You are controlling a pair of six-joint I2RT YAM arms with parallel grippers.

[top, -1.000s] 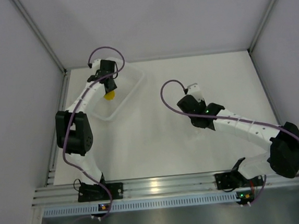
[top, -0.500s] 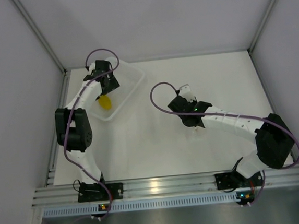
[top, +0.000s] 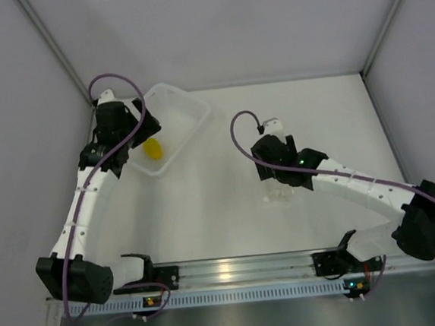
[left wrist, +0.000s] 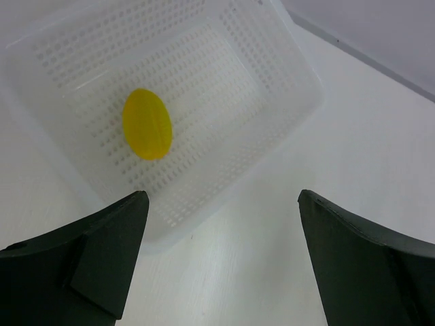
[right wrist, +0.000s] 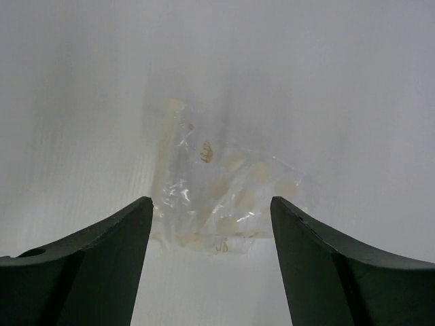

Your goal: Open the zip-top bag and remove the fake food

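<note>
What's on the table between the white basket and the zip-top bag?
Nothing: the top view shows bare white tabletop between the basket and the zip-top bag; only the right arm's purple cable loops nearby.

A lab test cell, shown by plain pale grey wall panels (top: 228,25) enclosing a flat white tabletop (top: 222,216) fronted by a slotted silver aluminium rail (top: 234,268)
</note>
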